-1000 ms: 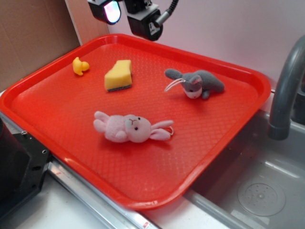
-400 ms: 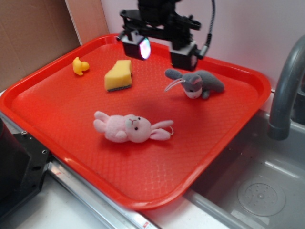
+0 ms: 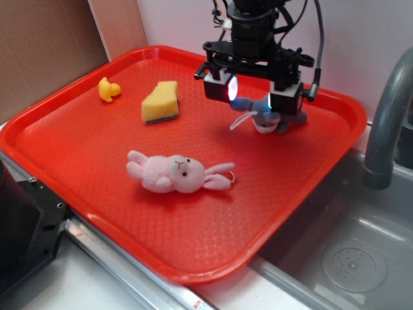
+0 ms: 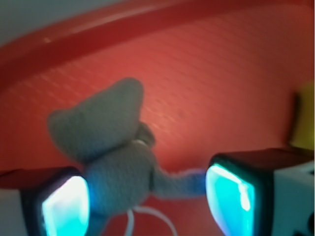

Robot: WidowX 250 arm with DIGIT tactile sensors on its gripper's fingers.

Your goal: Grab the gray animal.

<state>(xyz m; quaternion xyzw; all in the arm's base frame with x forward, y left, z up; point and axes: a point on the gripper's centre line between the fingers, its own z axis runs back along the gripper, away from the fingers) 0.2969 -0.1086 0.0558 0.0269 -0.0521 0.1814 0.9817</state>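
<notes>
Our fingers [image 4: 64, 206] are spread apart, one lit pad at the lower left of the wrist view and the other at the lower right, with the gray animal [image 4: 115, 147] sitting in the gap between them and nothing clamped yet. We judge this straddling stance is deliberate: the gripper [image 3: 253, 93] hangs over the toy in the upper right of the exterior view so that a closing motion would catch its body from both sides. The animal lies on the red tray [image 3: 77, 142] near the far rim, well apart from the pink plush bunny [image 3: 177, 173] at centre, the yellow sponge [image 3: 161, 102] and the tiny duck [image 3: 108, 90] at upper left. From outside, the gripper hides part of the toy. The wrist view is blurred, its face cut off below, so we cannot tell whether the pads touch the fur.
</notes>
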